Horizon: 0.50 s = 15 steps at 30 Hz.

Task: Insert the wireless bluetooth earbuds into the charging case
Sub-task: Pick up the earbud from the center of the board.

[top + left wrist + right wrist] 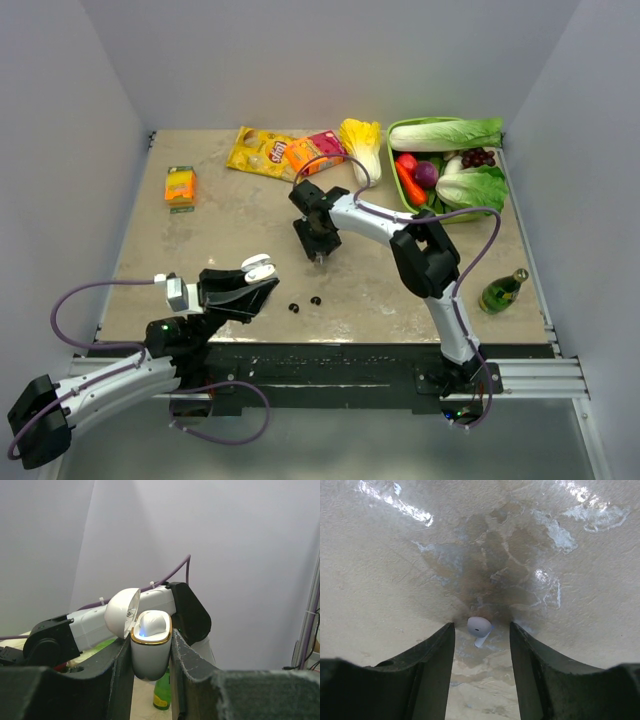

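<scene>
1. The left gripper (151, 647) is clamped on the case (150, 662). Its two fingers press the case's sides and hold it upright, lifted off the table (220, 215).
2. The lid (121, 612) is swung open and tips back to the left of the case mouth.
3. One white bud (154, 622) sits in the case between the left fingers. It stands above the gold rim, and a blue glow shows beside it.
4. The right gripper (481, 626) points down at the table with its jaws moderately apart, holding nothing.
5. A loose white bud (479, 628) lies on the table right between the right fingertips. There is a gap on each side, so neither finger touches it.
6. Two black buds (294, 307) (316, 300) lie close together on the table. They are on the base side of the right gripper and just to the right of the left gripper, clear of both.
7. The two grippers are near each other but apart.
</scene>
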Each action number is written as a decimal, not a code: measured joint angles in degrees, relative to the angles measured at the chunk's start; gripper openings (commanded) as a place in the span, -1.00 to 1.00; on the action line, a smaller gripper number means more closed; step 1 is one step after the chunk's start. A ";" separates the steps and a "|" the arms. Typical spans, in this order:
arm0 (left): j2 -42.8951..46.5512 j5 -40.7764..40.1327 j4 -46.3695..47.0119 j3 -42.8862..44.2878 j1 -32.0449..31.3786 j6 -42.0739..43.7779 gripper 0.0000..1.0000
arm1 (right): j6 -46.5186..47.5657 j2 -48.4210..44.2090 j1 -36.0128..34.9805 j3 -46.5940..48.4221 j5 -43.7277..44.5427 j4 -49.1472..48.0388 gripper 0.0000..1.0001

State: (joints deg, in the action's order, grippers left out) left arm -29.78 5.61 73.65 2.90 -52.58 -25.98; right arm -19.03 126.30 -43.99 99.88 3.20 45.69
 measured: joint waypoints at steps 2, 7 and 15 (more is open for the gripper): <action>0.00 0.00 0.00 0.00 0.00 0.00 -1.00 | -0.02 0.02 0.00 0.00 -0.11 -0.22 -0.03; 0.00 -0.02 0.00 0.00 0.00 0.00 -1.00 | 0.00 0.02 0.00 0.00 -0.22 -0.24 -0.12; -0.13 -0.04 0.04 0.00 -0.07 0.00 -1.00 | 0.02 0.02 0.02 -0.28 -0.15 -0.46 -0.24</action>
State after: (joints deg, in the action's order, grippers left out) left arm -29.91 5.56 73.69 2.90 -52.64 -25.98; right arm -19.00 126.32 -43.97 99.59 3.05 45.23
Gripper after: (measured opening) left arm 0.329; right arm 0.398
